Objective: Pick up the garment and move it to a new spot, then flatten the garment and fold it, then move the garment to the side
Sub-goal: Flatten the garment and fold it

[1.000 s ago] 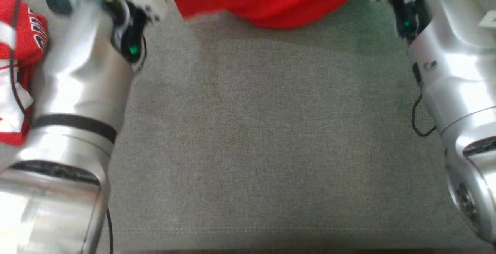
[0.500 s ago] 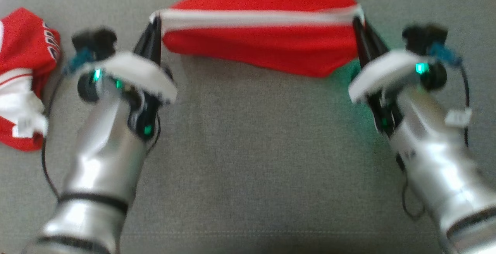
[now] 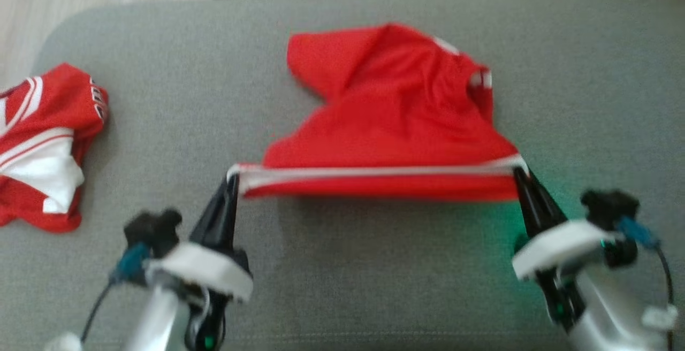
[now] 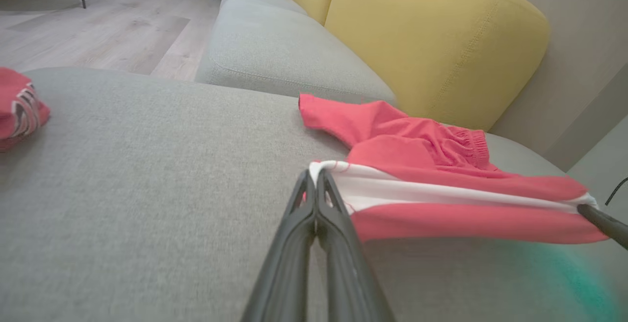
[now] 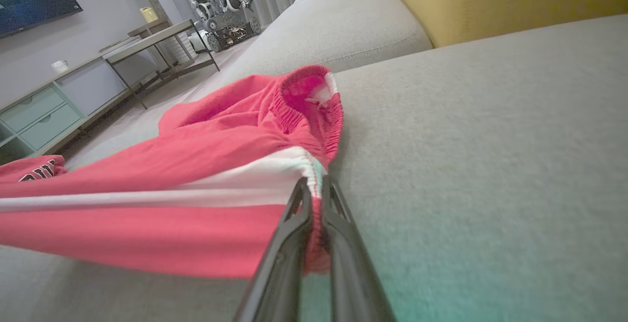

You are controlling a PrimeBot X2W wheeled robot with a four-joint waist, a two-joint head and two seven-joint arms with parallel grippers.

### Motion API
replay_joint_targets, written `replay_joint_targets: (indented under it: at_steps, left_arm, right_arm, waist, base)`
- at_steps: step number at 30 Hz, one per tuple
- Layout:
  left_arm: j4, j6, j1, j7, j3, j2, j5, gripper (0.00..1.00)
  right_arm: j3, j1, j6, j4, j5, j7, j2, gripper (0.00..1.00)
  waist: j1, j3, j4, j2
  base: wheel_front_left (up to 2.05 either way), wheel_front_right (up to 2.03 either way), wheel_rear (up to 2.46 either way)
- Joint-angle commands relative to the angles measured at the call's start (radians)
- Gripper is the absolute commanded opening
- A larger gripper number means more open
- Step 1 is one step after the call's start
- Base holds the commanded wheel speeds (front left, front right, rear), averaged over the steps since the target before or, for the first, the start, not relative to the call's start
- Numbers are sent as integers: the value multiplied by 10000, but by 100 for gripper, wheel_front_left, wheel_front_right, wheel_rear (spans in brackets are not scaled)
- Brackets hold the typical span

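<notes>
The garment (image 3: pixel 398 121) is red with a white stripe along its near edge and lies on the grey sofa seat (image 3: pixel 342 265). That near edge is stretched taut and lifted between my two grippers. My left gripper (image 3: pixel 233 175) is shut on the garment's left corner (image 4: pixel 321 171). My right gripper (image 3: pixel 518 172) is shut on the right corner (image 5: pixel 314 177), close to the elastic waistband (image 5: pixel 314 96). The rest of the garment (image 4: pixel 422 145) trails away crumpled on the seat behind the stretched edge.
A second red and white garment (image 3: pixel 43 145) lies bunched at the seat's left end. Yellow back cushions (image 4: pixel 431 42) stand behind the seat. Wooden floor (image 4: pixel 93 32), a TV unit (image 5: pixel 54 101) and a table (image 5: pixel 157 37) lie beyond the left edge.
The head camera has tilted up, so the whole picture has shifted down. Both grippers keep their hold on the stretched striped edge, and more of the garment now shows beyond it.
</notes>
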Motion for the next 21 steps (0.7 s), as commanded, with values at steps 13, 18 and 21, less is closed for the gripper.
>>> replay_joint_targets:
  at_steps: [13,18,21]
  left_arm:
    - [-3424,1127,3095,481,596,414,28,0]
    - [-4257,1377,3670,829,617,501,-12,0]
    - [-4556,1454,3736,1014,608,563,-5,0]
  right_arm:
    - [-2840,4491,-9,-4959,-2088,2230,1006,0]
    - [-3445,5609,-9,-6452,-2478,3112,1398,0]
    - [-3537,5823,-9,-6921,-2566,3456,1508,0]
  waist:
    - [1,-1099,-31,-1]
    - [1,-1253,-87,-1]
    - [1,-1264,-152,-1]
  base:
    - [0,0,0]
    - [0,0,0]
    - [0,0,0]
